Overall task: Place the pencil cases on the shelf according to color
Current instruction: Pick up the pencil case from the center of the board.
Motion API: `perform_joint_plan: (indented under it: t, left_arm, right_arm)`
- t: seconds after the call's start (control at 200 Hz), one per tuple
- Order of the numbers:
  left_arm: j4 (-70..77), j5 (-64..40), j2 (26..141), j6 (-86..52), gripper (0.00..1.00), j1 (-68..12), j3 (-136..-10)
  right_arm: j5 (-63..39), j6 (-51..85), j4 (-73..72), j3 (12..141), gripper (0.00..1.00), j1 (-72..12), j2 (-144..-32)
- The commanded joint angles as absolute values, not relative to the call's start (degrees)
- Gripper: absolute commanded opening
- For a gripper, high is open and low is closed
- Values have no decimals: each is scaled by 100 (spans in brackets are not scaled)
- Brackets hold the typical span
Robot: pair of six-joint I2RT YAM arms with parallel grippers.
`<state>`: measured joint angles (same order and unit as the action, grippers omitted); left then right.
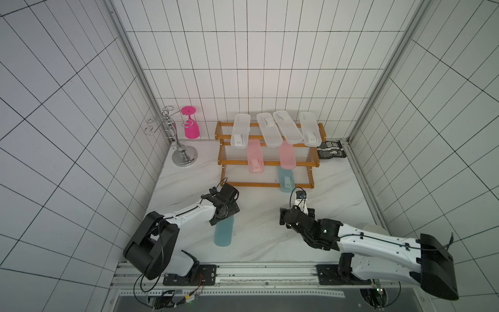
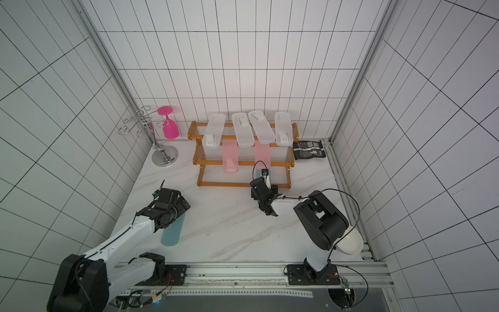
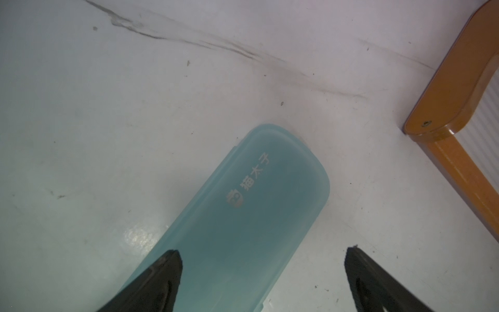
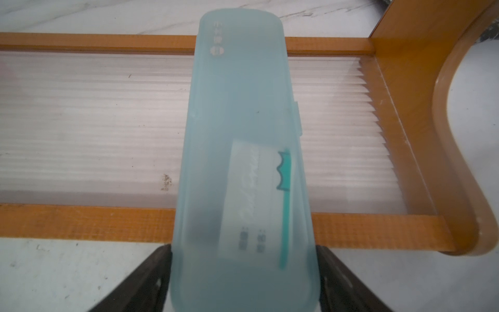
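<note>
In a top view I count four clear cases topping the shelf, two pink cases mid, shelved teal case low, and table teal case on the table. Left wrist: left gripper spread wide, empty, one tip over that case; closing off-centre I'd likely spin it. Right wrist: right gripper flanks the shelved teal case, clamped or loose I can't tell; it overhangs the shelf's front edge, so my retreat may drag it off.
</note>
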<state>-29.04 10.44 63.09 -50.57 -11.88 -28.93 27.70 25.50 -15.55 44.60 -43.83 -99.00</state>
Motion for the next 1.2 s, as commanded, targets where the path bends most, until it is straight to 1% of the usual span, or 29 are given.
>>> perform_joint_plan:
  t: [0.0,0.11,0.255,0.38,0.565,0.665,0.755,0.825,1.08,1.14,1.195]
  left_arm:
    - [-2992,460,6481,-5131,98,-1170,-2968]
    - [-3119,415,6512,-5212,98,-1171,-3006]
    - [-3161,625,6415,-5279,98,-1104,-2951]
    - [-3104,234,6144,-5603,98,-572,-2726]
    - [-3679,959,5575,-5506,98,-448,-2890]
    - [-3698,957,5517,-5473,98,-414,-2850]
    - [-3650,744,5776,-5550,98,-387,-2858]
    - [-3699,620,6199,-5543,98,-387,-2955]
    - [-3673,-95,7678,-4931,98,-395,-3359]
    - [-3678,-144,7811,-4871,98,-512,-3389]
    - [-3742,25,7855,-4886,98,-856,-3446]
  right_arm:
    - [2718,2581,-1546,4644,99,-4342,-9830]
    - [2734,2704,-1450,4521,99,-4343,-9664]
    - [2750,2899,-994,4447,99,-4418,-9309]
    - [2939,3289,-214,4482,99,-4718,-8878]
    - [2891,3855,104,4093,99,-5118,-8217]
    - [2930,4066,337,4030,99,-5506,-8002]
    - [3075,4264,597,4029,99,-5887,-7924]
    - [3253,4551,990,4069,99,-6135,-7872]
    - [3542,4745,1513,3930,99,-6803,-7204]
    - [3641,4772,1628,3856,99,-6871,-7035]
    - [3703,4802,1708,3755,99,-6902,-6888]
